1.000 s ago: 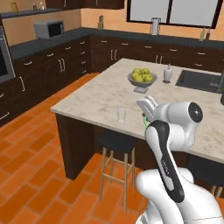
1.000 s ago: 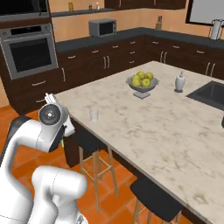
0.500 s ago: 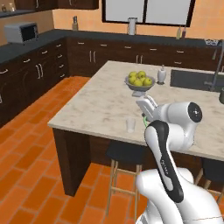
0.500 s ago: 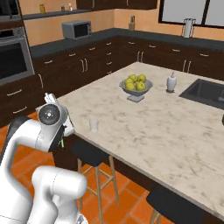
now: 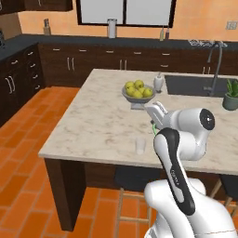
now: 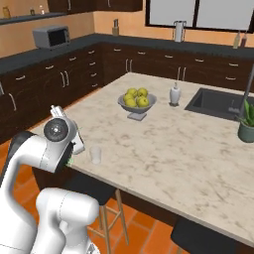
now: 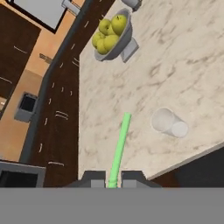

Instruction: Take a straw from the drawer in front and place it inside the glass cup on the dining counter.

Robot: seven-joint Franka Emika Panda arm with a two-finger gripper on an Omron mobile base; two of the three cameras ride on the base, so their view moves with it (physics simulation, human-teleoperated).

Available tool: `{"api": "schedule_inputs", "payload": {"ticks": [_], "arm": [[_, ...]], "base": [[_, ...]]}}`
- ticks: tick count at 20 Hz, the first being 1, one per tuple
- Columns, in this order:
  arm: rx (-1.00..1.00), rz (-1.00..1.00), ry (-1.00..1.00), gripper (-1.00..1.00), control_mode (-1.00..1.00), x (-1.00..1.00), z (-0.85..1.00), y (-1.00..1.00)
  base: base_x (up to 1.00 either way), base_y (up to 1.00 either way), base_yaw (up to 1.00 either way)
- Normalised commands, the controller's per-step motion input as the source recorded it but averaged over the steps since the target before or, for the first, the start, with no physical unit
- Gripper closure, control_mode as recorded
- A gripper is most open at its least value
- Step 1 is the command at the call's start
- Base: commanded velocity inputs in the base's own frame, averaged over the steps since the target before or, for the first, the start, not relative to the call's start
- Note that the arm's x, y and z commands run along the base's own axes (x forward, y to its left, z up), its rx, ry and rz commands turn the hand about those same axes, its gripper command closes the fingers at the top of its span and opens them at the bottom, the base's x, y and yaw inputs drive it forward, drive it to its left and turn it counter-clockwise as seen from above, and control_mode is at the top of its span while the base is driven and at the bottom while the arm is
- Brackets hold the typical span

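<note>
Step in hand: the carrying step. The straw (image 7: pixel 119 148) is already out of the drawer and the robot brings it to the dining worktop (image 5: pixel 102 125).
Jaws: the gripper (image 7: pixel 113 178) is closed on the upper end of the straw, which stands out between the two finger tips.
Straw: in the hand view it points over the worktop, beside the glass cup (image 7: pixel 168 123) but not above it.
Glass cup: upright on the worktop near its near edge, nearer than the fruit bowl (image 5: pixel 137 92); nothing seems to be inside it.
Next move, as a judgement: bring the free end of the straw above the mouth of the cup, lower it, then release.
</note>
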Motion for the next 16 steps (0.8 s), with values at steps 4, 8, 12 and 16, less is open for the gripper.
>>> {"api": "schedule_inputs", "payload": {"ticks": [4, 8, 12, 16], "arm": [[0.0, -0.08, -0.02, 1.0, -1.0, 0.11, 0.01, 0.04], [0.03, -0.25, -0.04, 1.0, -1.0, 0.59, 0.01, 0.01], [0.13, -0.11, 0.0, 1.0, -1.0, 0.75, 0.0, -0.11], [0.24, 0.02, -0.06, 1.0, -1.0, 0.37, 0.0, -0.31]], "base": [[0.39, 0.19, -0.24], [0.0, 0.0, 0.0], [0.0, 0.0, 0.0], [0.0, 0.0, 0.0]]}}
